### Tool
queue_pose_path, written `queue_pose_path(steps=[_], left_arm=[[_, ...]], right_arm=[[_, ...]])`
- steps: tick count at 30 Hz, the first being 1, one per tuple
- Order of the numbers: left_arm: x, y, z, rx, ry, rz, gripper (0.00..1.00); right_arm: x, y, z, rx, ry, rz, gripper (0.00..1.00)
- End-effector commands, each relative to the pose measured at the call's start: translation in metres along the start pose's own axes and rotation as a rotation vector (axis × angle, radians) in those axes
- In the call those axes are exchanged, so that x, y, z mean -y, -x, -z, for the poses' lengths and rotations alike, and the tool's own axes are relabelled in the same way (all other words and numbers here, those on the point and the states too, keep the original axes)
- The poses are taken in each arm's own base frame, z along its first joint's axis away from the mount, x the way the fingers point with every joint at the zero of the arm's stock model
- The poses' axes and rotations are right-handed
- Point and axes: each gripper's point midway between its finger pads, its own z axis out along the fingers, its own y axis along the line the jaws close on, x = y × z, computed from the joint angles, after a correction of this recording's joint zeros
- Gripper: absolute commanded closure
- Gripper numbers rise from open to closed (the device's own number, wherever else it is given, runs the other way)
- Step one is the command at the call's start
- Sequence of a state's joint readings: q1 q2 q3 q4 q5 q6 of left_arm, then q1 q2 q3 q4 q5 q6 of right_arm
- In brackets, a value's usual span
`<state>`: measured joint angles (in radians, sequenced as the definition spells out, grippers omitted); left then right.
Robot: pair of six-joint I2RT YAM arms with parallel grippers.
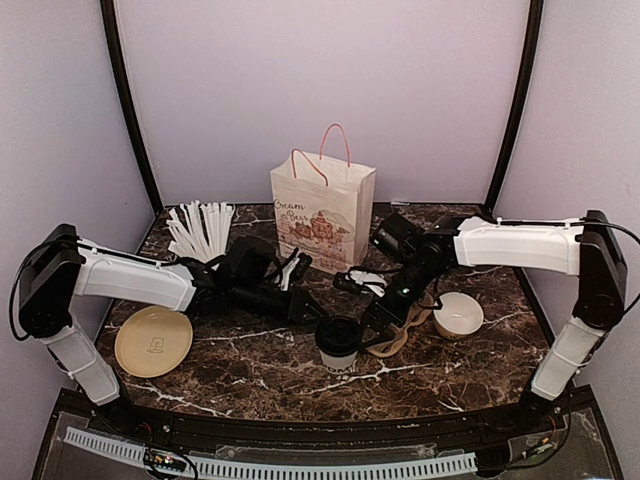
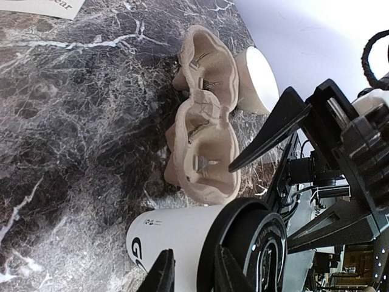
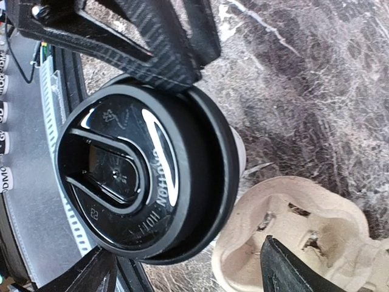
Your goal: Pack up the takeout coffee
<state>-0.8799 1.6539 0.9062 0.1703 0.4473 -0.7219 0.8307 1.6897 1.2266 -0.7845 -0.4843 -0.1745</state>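
Standing between left fingers and right fingers, lidded paper cup

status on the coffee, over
Right gripper open by the lid. Left gripper at side of coffee cup, grip unclear. Cup upright, lid on, not yet bagged. Pulp carrier right beside it.

Your takeout coffee stands upright on the dark marble worktop, toward the near edge and about midway across. It is a small white tapered paper cup with black lettering near its base. The round black plastic lid, with raised lettering, sits on its rim.
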Motion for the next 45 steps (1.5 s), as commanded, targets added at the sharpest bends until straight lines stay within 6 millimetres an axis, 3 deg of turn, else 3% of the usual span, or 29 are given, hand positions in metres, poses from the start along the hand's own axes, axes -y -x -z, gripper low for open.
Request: queue_pose_path(steps=[1,7,13,20,23,28,32,34,36,40,45], left_arm=[[-0.045,-0.047,0.003,-0.126,0.162,0.080,0.75],[-0.037,-0.039,0.002,-0.114,0.141,0.056,0.75],[-0.042,-0.047,0.000,-0.126,0.164,0.070,0.76],[-0.051,-0.059,0.002,-0.140,0.219,0.080,0.76],[-0.044,-0.054,0.006,-0.120,0.202,0.065,0.76],[-0.005,-0.027,0.022,-0.030,0.107,-0.038,0.73],[0.028,-0.002,0.034,0.050,0.024,-0.106,0.65],[0.040,0.008,0.039,0.087,-0.002,-0.129,0.59],[0.049,0.018,0.044,0.121,-0.014,-0.149,0.53],[0.057,0.029,0.057,0.172,-0.005,-0.182,0.51],[0.045,0.040,0.083,0.258,0.122,-0.218,0.49]], right_arm=[[0.084,-0.011,-0.019,-0.083,-0.380,-0.026,0.20],[0.082,-0.004,-0.018,-0.073,-0.365,-0.017,0.21],[0.086,0.005,-0.022,-0.061,-0.361,-0.016,0.21],[0.100,0.002,-0.033,-0.112,-0.399,-0.033,0.24],[0.084,0.016,-0.016,-0.056,-0.334,0.001,0.25],[0.026,0.037,0.026,0.063,-0.118,0.141,0.24],[-0.007,0.040,0.050,0.115,0.018,0.208,0.16],[-0.020,0.039,0.056,0.132,0.080,0.246,0.06],[-0.022,0.042,0.061,0.141,0.073,0.262,0.06],[-0.015,0.049,0.068,0.142,-0.001,0.300,0.10],[-0.019,0.059,0.071,0.140,-0.154,0.468,0.07]])
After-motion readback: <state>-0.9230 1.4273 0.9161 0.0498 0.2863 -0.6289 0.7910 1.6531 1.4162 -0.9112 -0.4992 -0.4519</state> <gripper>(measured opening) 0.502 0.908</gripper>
